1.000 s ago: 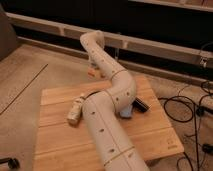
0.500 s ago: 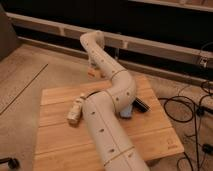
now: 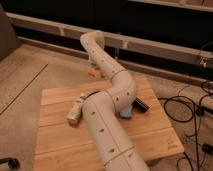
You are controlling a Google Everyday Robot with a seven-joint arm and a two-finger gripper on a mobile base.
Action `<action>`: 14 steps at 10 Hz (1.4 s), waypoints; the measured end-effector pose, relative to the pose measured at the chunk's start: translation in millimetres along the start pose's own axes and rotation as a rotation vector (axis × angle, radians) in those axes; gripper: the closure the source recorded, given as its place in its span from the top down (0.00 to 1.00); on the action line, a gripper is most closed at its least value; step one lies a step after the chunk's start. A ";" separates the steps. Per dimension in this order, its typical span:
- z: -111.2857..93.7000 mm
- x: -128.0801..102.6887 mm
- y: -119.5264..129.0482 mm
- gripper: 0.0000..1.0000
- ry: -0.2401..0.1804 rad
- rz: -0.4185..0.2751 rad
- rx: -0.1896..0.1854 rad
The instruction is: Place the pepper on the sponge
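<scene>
My arm rises from the bottom of the camera view and bends over the wooden table (image 3: 60, 140) toward its far edge. My gripper (image 3: 92, 70) hangs there above the back edge, shut on the pepper (image 3: 91, 73), a small red-orange piece at its tip. The sponge (image 3: 128, 112), a flat light-blue block, lies on the table right of the arm, and the arm hides its left part. The gripper is well behind and to the left of the sponge.
A whitish bottle-like object (image 3: 75, 110) lies on the table left of the arm. A black oblong bar (image 3: 141, 105) lies just beyond the sponge. Cables (image 3: 192, 112) trail on the floor at the right. A low dark wall ledge (image 3: 150, 45) runs behind the table.
</scene>
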 end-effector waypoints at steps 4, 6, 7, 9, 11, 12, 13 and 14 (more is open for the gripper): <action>5.6 1.7 -10.0 0.00 0.011 0.035 0.037; 6.2 -12.9 -14.8 0.00 0.023 0.036 0.088; 5.5 -24.3 -13.3 0.00 0.014 0.028 0.100; 15.7 -54.2 -2.6 0.00 -0.003 0.003 0.105; 48.0 -64.4 11.2 0.00 0.009 0.003 0.066; 65.5 -63.6 16.8 0.00 0.016 0.015 0.041; 72.9 -62.4 18.9 0.00 0.023 0.021 0.032; 72.8 -63.3 19.6 0.00 0.022 0.021 0.031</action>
